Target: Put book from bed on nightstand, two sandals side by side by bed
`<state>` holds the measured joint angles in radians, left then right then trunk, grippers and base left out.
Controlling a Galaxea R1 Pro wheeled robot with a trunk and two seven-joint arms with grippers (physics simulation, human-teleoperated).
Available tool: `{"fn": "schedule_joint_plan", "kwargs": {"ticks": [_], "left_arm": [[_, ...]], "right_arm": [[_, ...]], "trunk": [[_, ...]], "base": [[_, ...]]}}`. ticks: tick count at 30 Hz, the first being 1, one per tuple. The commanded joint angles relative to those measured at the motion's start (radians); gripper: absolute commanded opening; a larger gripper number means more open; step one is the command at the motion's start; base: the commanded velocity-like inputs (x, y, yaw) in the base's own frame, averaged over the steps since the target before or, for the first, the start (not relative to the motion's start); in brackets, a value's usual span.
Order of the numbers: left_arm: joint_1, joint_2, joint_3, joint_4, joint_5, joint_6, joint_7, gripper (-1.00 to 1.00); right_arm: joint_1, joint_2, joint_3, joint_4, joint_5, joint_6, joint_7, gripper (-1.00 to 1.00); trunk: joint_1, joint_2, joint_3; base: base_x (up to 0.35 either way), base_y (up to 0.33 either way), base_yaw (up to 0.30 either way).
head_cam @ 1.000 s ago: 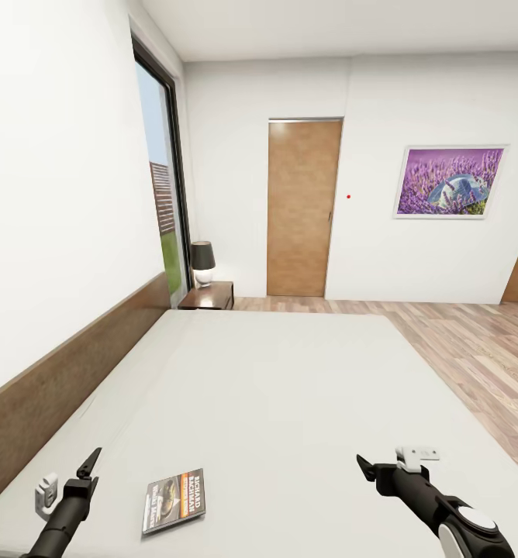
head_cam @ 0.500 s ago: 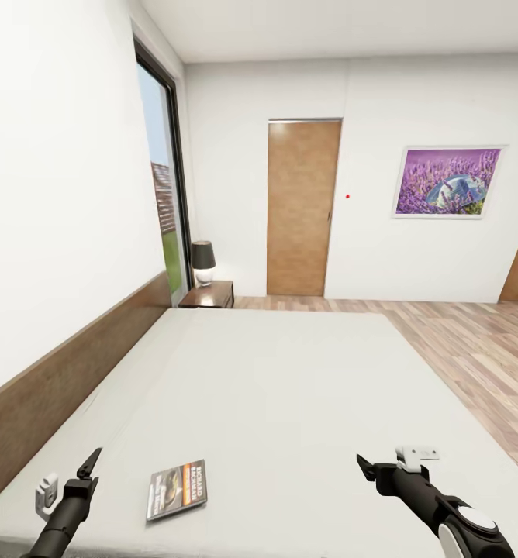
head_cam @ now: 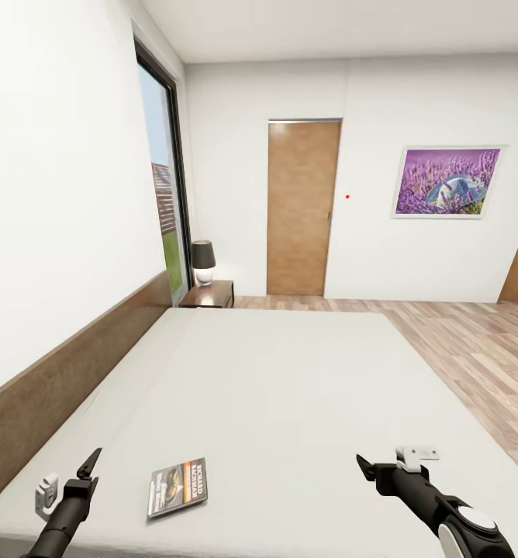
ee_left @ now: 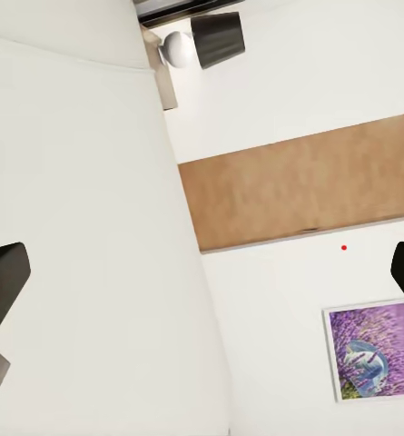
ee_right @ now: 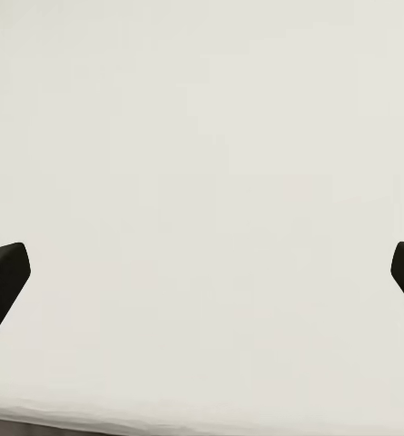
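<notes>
My tools hover over the near edge of the bed (head_cam: 290, 387).
The book (head_cam: 177, 487) lies flat beside my left tool (head_cam: 90, 463), spread empty; right tool (head_cam: 365, 466) spread too, bare mattress ahead.

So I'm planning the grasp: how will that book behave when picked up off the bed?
The book looks thin, so probably light and a bit floppy. It lies flat on the bed, so an edge may be hard to catch; it might slide when nudged.

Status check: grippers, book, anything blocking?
Left gripper open, empty. Right gripper open, empty. Book flat on the bed, just right of the left gripper. Nothing between them.
</notes>
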<state>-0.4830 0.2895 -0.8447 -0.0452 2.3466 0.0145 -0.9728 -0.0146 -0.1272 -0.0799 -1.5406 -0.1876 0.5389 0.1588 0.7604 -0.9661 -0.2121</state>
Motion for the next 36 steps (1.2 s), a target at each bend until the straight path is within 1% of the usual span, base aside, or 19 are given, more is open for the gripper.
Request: {"fn": "schedule_joint_plan", "kwargs": {"ticks": [1,36], "left_arm": [[0.0,0.0,-0.008,-0.001,0.01,0.001,-0.002,1.0],[-0.002,-0.001,-0.012,-0.002,0.01,0.0,-0.008,1.0]], "right_arm": [[-0.001,0.0,-0.001,-0.001,-0.003,0.006,0.004,1.0],[-0.001,0.002,-0.001,-0.001,-0.004,0.006,0.009,1.0]], "trunk": [[0.0,-0.001,-0.001],[0.0,-0.001,-0.001]], "base": [[-0.003,0.0,0.0],[0.0,0.0,0.0]]}}
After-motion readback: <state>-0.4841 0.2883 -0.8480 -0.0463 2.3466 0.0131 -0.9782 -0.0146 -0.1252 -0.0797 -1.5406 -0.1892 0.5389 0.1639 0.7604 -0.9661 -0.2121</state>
